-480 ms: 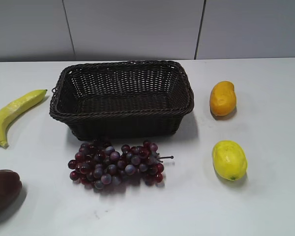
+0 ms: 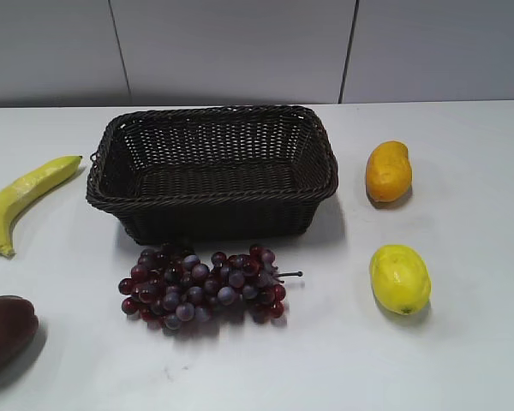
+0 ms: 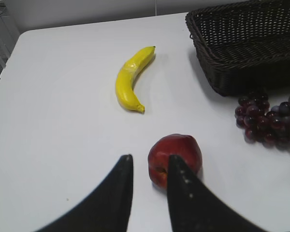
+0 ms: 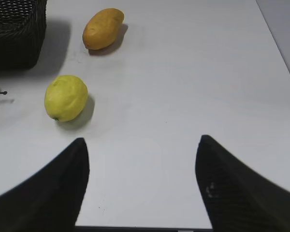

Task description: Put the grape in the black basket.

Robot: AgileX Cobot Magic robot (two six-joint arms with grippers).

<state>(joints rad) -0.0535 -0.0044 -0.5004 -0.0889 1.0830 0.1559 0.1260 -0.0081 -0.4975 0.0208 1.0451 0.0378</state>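
Observation:
The grape (image 2: 201,287), a bunch of dark red and purple berries with a thin brown stem, lies on the white table just in front of the black basket (image 2: 214,199). The woven basket holds nothing. In the left wrist view the bunch (image 3: 270,123) is at the right edge below the basket (image 3: 241,77). My left gripper (image 3: 150,157) has a narrow gap between its fingers, holds nothing, and hovers beside a red fruit. My right gripper (image 4: 142,142) is wide open and empty over bare table. The basket corner (image 4: 14,34) shows at its top left. Neither gripper shows in the exterior view.
A yellow banana (image 2: 26,199) lies left of the basket. A dark maroon fruit (image 2: 4,330) sits at the front left, next to my left fingers (image 3: 176,154). An orange mango (image 2: 388,171) and a yellow lemon (image 2: 400,278) lie to the right.

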